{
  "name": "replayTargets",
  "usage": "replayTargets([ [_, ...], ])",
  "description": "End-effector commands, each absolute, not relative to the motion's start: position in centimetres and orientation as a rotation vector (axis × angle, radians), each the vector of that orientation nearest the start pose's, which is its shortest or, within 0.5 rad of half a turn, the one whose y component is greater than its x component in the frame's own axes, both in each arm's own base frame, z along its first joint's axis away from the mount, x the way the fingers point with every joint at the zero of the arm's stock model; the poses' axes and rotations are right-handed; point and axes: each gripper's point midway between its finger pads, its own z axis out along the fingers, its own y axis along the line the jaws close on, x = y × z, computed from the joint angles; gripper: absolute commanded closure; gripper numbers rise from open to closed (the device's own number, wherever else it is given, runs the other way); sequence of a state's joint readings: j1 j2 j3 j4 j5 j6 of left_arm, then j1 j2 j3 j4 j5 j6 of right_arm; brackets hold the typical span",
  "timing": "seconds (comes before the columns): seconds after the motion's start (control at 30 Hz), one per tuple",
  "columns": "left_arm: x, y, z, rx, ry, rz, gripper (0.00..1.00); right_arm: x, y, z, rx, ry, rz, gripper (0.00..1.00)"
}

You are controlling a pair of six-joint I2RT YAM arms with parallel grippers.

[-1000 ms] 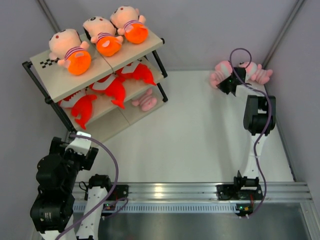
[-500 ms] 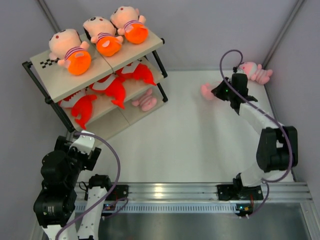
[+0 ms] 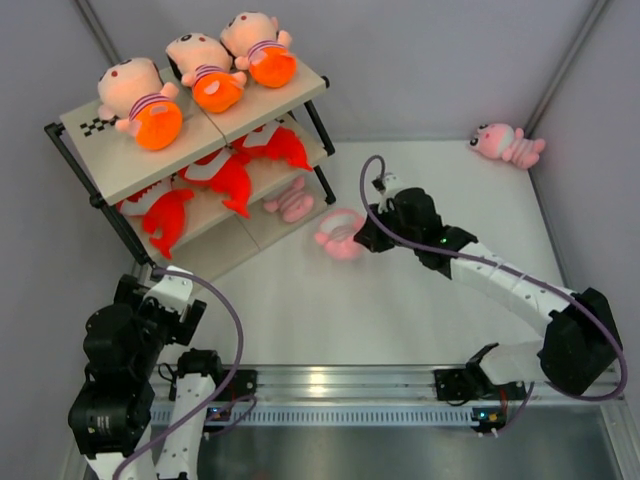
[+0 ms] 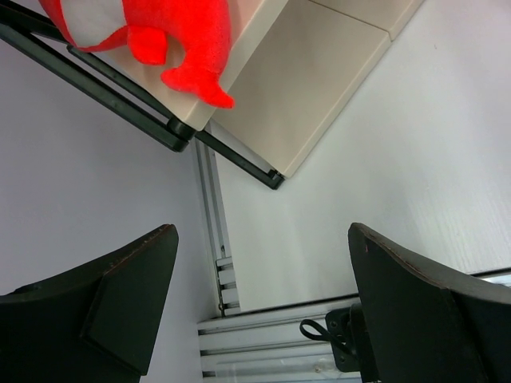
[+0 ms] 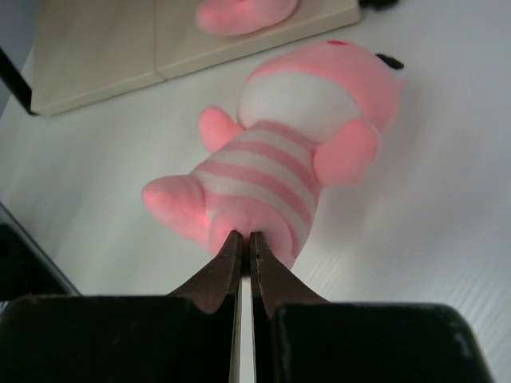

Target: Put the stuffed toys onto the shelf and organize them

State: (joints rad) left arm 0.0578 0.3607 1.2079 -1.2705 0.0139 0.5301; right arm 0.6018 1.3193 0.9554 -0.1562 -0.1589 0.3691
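My right gripper [image 3: 362,238] is shut on a pink striped plush [image 3: 338,235], pinching its lower end [image 5: 263,191], and holds it just right of the shelf [image 3: 200,205]. Another pink striped plush [image 3: 292,202] lies on the shelf's lowest board, also visible in the right wrist view [image 5: 243,14]. A third pink striped plush [image 3: 508,143] lies at the far right corner. Three red-orange fish plush [image 3: 225,175] lie on the middle tier; one shows in the left wrist view [image 4: 152,36]. My left gripper [image 4: 259,303] is open and empty, near the shelf's front left corner.
Three larger peach dolls with orange bottoms [image 3: 205,75] lie on the shelf's top board. Grey walls close in on the left, back and right. A metal rail [image 3: 380,385] runs along the near edge by the arm bases.
My right arm has swung from the far right corner leftward toward the shelf, carrying one pink plush with it. The other pink plush stayed in the corner. The left arm barely moved.
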Motion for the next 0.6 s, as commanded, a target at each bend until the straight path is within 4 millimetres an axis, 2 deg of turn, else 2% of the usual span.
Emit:
replayTargets([
  [0.0, 9.9, 2.0, 29.2, 0.494, 1.944, 0.343, 0.06, 27.5, 29.0, 20.9, -0.488, 2.047, 0.807, 1.0],
  [0.03, 9.9, 2.0, 29.1, 0.495, 1.947, 0.342, 0.06, 26.2, 30.4, 21.1, -0.539, 2.037, 0.831, 1.0],
  [0.1, 9.8, 1.9, 29.1, 0.497, 1.944, 0.34, 0.06, 25.1, 31.9, 21.1, -0.575, 2.029, 0.861, 1.0],
  [0.13, 9.8, 1.9, 29.1, 0.498, 1.942, 0.339, 0.06, 23.7, 33.2, 21.2, -0.62, 2.017, 0.897, 1.0],
  [0.2, 9.7, 1.8, 29.1, 0.5, 1.94, 0.335, 0.06, 22.8, 34.8, 21.1, -0.66, 2.002, 0.932, 1.0],
  [0.23, 9.7, 1.9, 29.0, 0.499, 1.941, 0.336, 0.06, 21.7, 35.9, 20.9, -0.698, 1.997, 0.957, 1.0],
  [0.37, 9.6, 1.7, 29.0, 0.506, 1.939, 0.33, 0.06, 19.8, 39.3, 20.3, -0.787, 1.982, 1.041, 1.0],
  [0.4, 9.6, 1.7, 29.0, 0.507, 1.939, 0.331, 0.06, 19.2, 40.4, 21.0, -0.809, 1.947, 1.077, 1.0],
  [0.43, 9.5, 1.7, 29.0, 0.509, 1.938, 0.332, 0.06, 18.8, 41.1, 20.6, -0.831, 1.949, 1.097, 1.0],
  [0.5, 9.4, 1.7, 28.9, 0.509, 1.938, 0.332, 0.06, 18.2, 42.4, 21.4, -0.84, 1.913, 1.147, 1.0],
  [0.57, 9.4, 1.7, 28.9, 0.51, 1.941, 0.329, 0.06, 17.9, 43.4, 21.1, -0.859, 1.911, 1.175, 1.0],
])
